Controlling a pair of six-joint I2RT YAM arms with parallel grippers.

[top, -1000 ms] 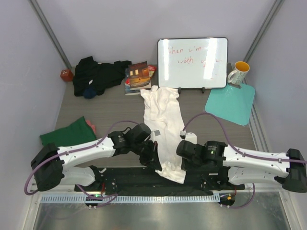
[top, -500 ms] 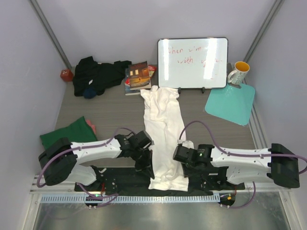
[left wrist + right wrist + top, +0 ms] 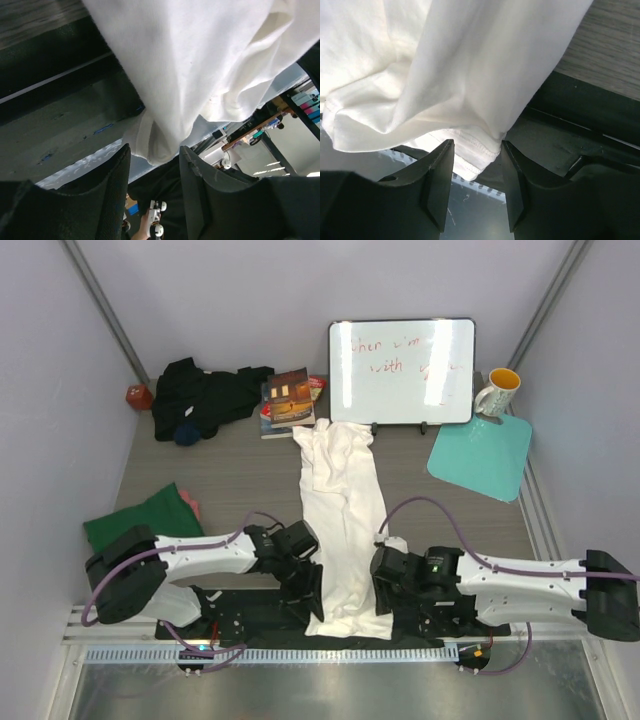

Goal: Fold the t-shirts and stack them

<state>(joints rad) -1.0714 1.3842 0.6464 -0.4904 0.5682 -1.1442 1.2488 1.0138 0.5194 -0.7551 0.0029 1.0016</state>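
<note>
Four shirts are lying out: one white shirt, one black shirt, one green shirt, one pink shirt. The left gripper and right gripper are now gaping half open at the white hem, gripping nothing, after pinching it a second ago.

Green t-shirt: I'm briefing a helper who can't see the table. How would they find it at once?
Start at the whiteboard at the table's far edge, then cross to the left wall and come nearer. There lies the green t-shirt, flat, with pink cloth at its right edge; the black heap farther back is crumpled.
</note>
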